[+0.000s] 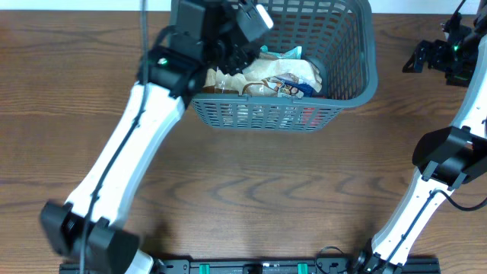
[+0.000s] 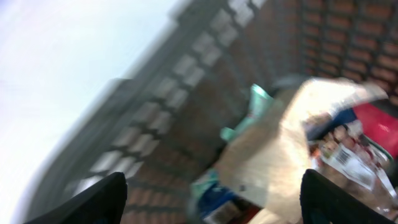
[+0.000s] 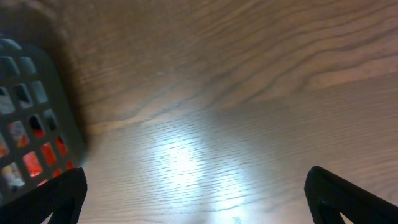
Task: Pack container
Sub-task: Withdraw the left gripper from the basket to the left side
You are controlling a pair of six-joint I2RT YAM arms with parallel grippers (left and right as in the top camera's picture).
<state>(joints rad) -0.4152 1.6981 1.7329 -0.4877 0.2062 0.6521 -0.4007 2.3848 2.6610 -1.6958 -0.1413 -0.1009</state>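
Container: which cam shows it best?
Overhead: the container is sharp and mostly in view, rim, lattice walls and packets inside; much of its left side hides under the left arm. Left wrist gives a motion-blurred look at an inner wall. Right wrist catches just one lattice corner at its left edge.

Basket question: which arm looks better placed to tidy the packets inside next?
Probably the left arm: the left tool, open, hangs over the basket, right above the packets. The right tool sits beside the basket, over the table.

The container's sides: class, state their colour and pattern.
The container is dark grey with lattice-slotted sides, clearest in the overhead view.
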